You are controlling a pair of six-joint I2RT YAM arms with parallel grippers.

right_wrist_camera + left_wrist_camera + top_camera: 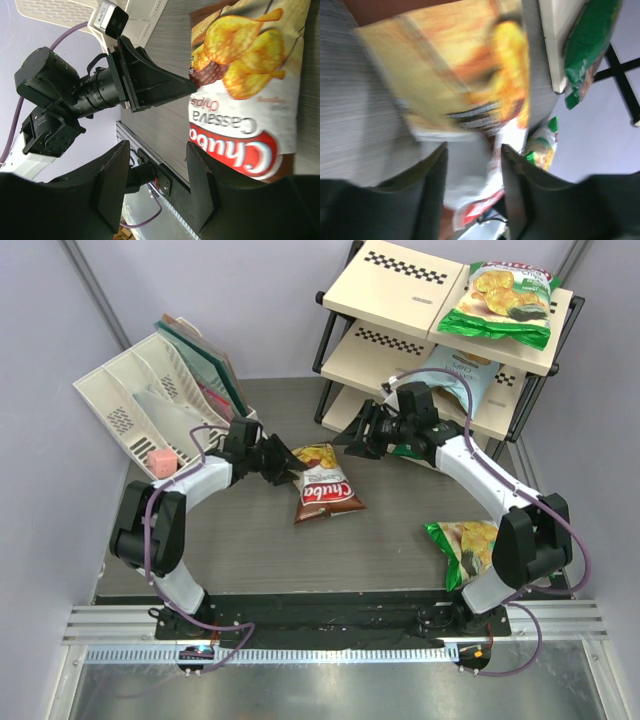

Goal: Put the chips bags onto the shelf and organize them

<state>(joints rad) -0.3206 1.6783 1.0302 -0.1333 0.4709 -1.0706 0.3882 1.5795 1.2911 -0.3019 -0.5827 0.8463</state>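
Grey wood-grain tabletop (400, 510) lies under both my arms, which reach out from their bases and bend inward toward each other. My left claw (283, 466) points low and to the right. Its two black fingers (432, 190) stand a modest gap apart, with the edge of the brown Chuba bag (325, 488) right at their tips. The close view is smeared, so I cannot tell whether they pinch it. My right claw (352, 440) faces it across the bag's top end, fingers parted and holding nothing. The bag lies flat, glossy and pillowy, with yellow chips printed above a red logo. Behind my right claw stands the shelf (400, 285), a black metal frame with cream boards and checkered strips. A green-and-white bag (500, 302) lies on the top board, lapping over its edge, and a light blue bag (478, 375) sits on the middle board just behind my right wrist. Back by my right arm's base a second green bag (462, 545) lies on the table. Beyond my left claw leans a white slotted plastic organizer (140, 400) with a pink cube (162, 458) at its foot. Tabletop shows between the brown bag and my bases, and lilac walls (250, 300) close the sides.
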